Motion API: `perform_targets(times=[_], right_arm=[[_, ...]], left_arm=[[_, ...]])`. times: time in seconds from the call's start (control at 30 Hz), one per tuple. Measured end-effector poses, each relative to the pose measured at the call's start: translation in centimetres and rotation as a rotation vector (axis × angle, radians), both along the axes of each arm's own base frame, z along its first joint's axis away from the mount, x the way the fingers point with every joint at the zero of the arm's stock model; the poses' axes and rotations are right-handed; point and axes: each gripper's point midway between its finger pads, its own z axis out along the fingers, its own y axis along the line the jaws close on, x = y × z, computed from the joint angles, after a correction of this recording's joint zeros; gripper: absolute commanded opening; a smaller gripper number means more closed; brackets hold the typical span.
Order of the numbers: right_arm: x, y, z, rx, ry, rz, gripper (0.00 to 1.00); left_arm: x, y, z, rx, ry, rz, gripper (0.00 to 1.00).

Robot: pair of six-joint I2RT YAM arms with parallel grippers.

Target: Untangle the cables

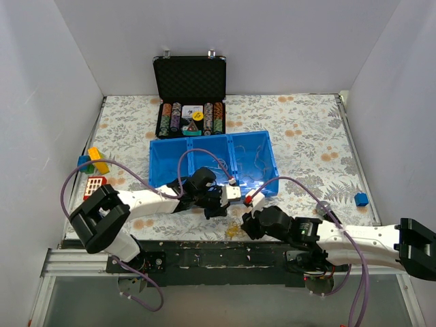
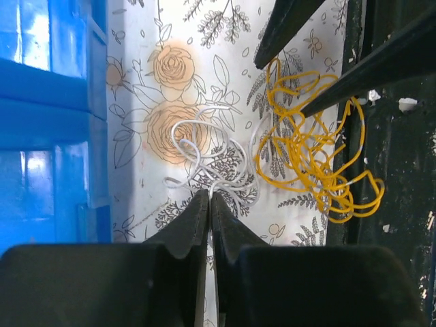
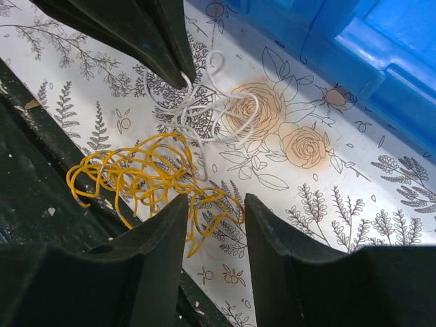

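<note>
left tool [image 2: 209, 204] tight on the white cable [image 2: 211, 153], open right tool [image 3: 212, 221] just over the yellow cable [image 3: 136, 174] beside it

floral table [image 1: 306, 129] | blue tray [image 1: 155, 170] | chip case [image 1: 190, 78] | cables [image 2: 306, 160] at near edge | blue block [image 1: 361, 199]
</note>
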Motion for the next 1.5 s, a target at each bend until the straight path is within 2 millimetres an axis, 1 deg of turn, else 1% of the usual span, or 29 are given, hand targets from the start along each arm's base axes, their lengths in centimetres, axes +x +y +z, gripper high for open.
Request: perform_targets(times=[0.1,0.17,0.27,0.33,0.37,0.47,0.53,0.6,0.67,0.73,0.8,0.87,0.93,1.0,1.03,1.13,1.23,1.27,1.33,1.5], right_arm=[[0.0,0.0,0.6,0.027,-0.008,0.0,0.49],[0.0,0.0,1.3,0.056,-0.018,-0.002,0.5],[0.2,0.1,3.0,0.126,-0.042,-0.008,0.51],[0.4,0.2,4.3,0.175,-0.064,-0.019,0.52],[0.5,0.2,4.7,0.187,-0.071,-0.024,0.54],[0.8,-0.4,5.3,0.185,-0.084,-0.048,0.7],[1.2,-0.9,5.9,0.165,-0.096,-0.071,0.77],[1.7,-1.1,7.6,0.166,-0.121,-0.092,0.81],[2.3,-0.9,10.5,0.203,-0.161,-0.107,0.84],[2.8,-0.6,13.5,0.255,-0.205,-0.114,0.85],[3.2,-0.4,15.4,0.285,-0.241,-0.113,0.85],[3.4,0.0,16.7,0.306,-0.275,-0.106,0.85],[3.6,0.7,16.8,0.301,-0.296,-0.087,0.85],[3.7,1.6,16.7,0.296,-0.309,-0.065,0.81],[3.8,2.1,16.5,0.288,-0.314,-0.056,0.79],[4.2,3.3,15.6,0.269,-0.321,-0.043,0.69],[4.5,4.4,15.8,0.287,-0.335,-0.034,0.56],[4.5,4.7,15.9,0.294,-0.337,-0.033,0.55],[4.5,5.4,15.6,0.298,-0.332,-0.019,0.53],[3.7,6.4,13.1,0.266,-0.273,0.031,0.51]], left_arm=[[0.2,-0.3,0.7,0.005,-0.013,-0.007,0.0],[0.4,-0.3,1.5,0.016,-0.02,-0.007,0.0],[0.7,-0.5,4.0,-0.003,-0.047,-0.011,0.0],[0.8,-0.9,6.6,-0.04,-0.071,-0.016,0.0],[1.0,-1.2,8.3,-0.065,-0.084,-0.021,0.0],[1.5,-2.8,14.1,-0.158,-0.132,-0.044,0.0],[1.5,-3.3,17.7,-0.216,-0.161,-0.063,0.0],[0.9,-3.3,20.5,-0.262,-0.176,-0.083,0.0],[-0.1,-2.9,22.5,-0.297,-0.173,-0.108,0.0],[-1.2,-2.3,23.9,-0.323,-0.164,-0.128,0.0],[-2.0,-2.0,24.7,-0.335,-0.154,-0.142,0.0],[-2.5,-1.8,25.6,-0.345,-0.147,-0.152,0.0],[-2.8,-1.8,26.6,-0.355,-0.145,-0.162,0.0],[-3.0,-1.7,27.6,-0.366,-0.148,-0.169,0.0],[-3.1,-1.6,28.1,-0.37,-0.151,-0.171,0.0],[-3.3,-1.6,30.3,-0.4,-0.169,-0.183,0.0],[-3.5,-1.8,33.2,-0.445,-0.195,-0.195,0.0],[-3.5,-1.9,34.3,-0.463,-0.206,-0.198,0.0],[-3.6,-2.0,36.5,-0.498,-0.226,-0.203,0.0],[-3.4,-2.3,42.4,-0.6,-0.304,-0.204,0.0]])
